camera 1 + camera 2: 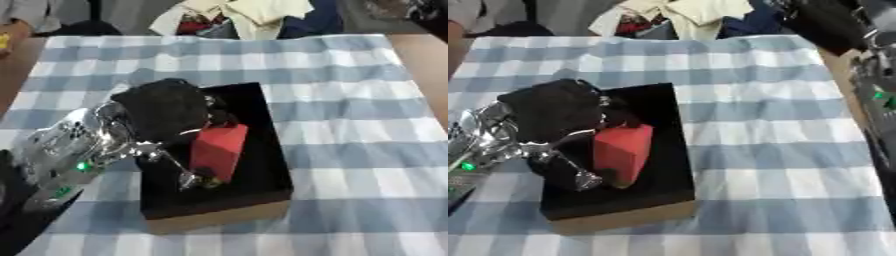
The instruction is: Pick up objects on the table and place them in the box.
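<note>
We have our left hand (166,112) over the black-lined box (262,175), fingers curled around a red block (219,150) held up above the box floor, not yet let go, and we see nothing else waiting on the checked tablecloth (350,125).

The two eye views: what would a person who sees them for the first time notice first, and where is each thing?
First comes the red block, held tilted over the black box at the middle of the blue-and-white checked tablecloth. The robot's left hand reaches in from the left over the box, its fingers around the block's top. The right arm shows only at the right edge of the right eye view.
</note>
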`<move>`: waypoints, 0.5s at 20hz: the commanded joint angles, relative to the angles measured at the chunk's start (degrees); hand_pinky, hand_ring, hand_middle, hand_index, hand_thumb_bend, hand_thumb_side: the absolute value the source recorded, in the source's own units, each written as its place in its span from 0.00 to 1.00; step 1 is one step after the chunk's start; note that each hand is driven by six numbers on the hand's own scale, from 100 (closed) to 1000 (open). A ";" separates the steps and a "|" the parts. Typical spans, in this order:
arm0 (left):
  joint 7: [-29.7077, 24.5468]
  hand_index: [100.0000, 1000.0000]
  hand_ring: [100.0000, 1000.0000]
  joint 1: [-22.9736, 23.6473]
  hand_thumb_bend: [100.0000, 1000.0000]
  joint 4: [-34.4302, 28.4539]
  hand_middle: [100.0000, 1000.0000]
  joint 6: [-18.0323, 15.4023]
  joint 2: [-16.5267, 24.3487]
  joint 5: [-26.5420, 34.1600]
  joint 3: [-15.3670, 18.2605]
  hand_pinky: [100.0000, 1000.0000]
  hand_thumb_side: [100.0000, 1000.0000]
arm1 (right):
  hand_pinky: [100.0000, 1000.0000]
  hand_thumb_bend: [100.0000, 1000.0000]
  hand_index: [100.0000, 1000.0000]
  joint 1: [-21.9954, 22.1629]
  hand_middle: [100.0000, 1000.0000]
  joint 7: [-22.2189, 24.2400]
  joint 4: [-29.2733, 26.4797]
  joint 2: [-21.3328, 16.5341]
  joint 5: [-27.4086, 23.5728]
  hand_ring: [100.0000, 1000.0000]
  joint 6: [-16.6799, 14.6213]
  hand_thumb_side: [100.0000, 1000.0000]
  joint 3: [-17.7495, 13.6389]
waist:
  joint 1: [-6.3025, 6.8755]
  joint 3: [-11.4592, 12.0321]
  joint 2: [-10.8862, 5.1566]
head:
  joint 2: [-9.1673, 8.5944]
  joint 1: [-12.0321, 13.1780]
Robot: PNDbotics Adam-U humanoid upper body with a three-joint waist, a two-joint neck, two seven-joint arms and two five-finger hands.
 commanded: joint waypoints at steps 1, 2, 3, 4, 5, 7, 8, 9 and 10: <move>-0.12 0.66 0.57 -0.63 0.00 0.69 0.39 -0.59 -0.01 -1.26 0.34 0.54 0.33 | 0.84 0.00 0.78 -0.99 0.68 -0.13 -1.12 -0.57 0.08 0.79 -0.02 0.83 -0.72 | -0.14 0.03 -1.02 | 0.61 0.73; -0.30 0.67 0.58 -0.62 0.00 1.03 0.40 -0.72 -0.14 -1.58 0.32 0.55 0.34 | 0.84 0.00 0.78 -1.02 0.68 -0.15 -1.12 -0.55 0.08 0.79 -0.02 0.83 -0.74 | -0.18 0.04 -1.00 | 0.64 0.86; -0.47 0.71 0.63 -0.56 0.00 1.34 0.45 -0.83 -0.28 -1.77 0.30 0.55 0.36 | 0.84 0.00 0.78 -1.05 0.68 -0.18 -1.12 -0.53 0.07 0.79 -0.02 0.83 -0.75 | -0.21 0.05 -0.99 | 0.67 0.97; -0.55 0.72 0.64 -0.45 0.00 1.67 0.47 -0.89 -0.42 -1.80 0.32 0.55 0.36 | 0.84 0.00 0.78 -1.07 0.68 -0.20 -1.12 -0.51 0.05 0.79 -0.02 0.83 -0.75 | -0.23 0.07 -0.98 | 0.68 1.04; -0.50 0.73 0.65 -0.31 0.00 2.05 0.49 -0.89 -0.53 -1.80 0.40 0.55 0.36 | 0.84 0.00 0.78 -1.08 0.68 -0.22 -1.12 -0.50 0.05 0.79 -0.03 0.83 -0.76 | -0.25 0.08 -0.96 | 0.66 1.09; -0.12 0.74 0.68 0.01 0.00 3.20 0.52 -0.81 -0.74 -1.90 0.55 0.57 0.38 | 0.84 0.00 0.78 -1.08 0.68 -0.25 -1.13 -0.49 0.07 0.79 -0.02 0.83 -0.79 | -0.28 0.10 -0.95 | 0.57 1.13; 0.07 0.75 0.69 0.11 0.00 3.78 0.54 -0.83 -0.84 -2.02 0.57 0.58 0.40 | 0.84 0.00 0.78 -1.07 0.68 -0.26 -1.13 -0.49 0.08 0.79 -0.02 0.83 -0.81 | -0.30 0.10 -0.94 | 0.51 1.13; 0.24 0.77 0.71 0.14 0.00 4.27 0.58 -0.91 -0.94 -2.17 0.57 0.58 0.42 | 0.84 0.00 0.78 -1.07 0.68 -0.27 -1.13 -0.49 0.09 0.79 -0.01 0.83 -0.83 | -0.31 0.10 -0.93 | 0.46 1.13; 0.33 0.79 0.73 0.15 0.00 4.72 0.62 -1.05 -1.06 -2.37 0.56 0.59 0.45 | 0.84 0.00 0.78 -1.08 0.68 -0.28 -1.14 -0.47 0.08 0.79 -0.01 0.83 -0.85 | -0.32 0.09 -0.92 | 0.38 1.11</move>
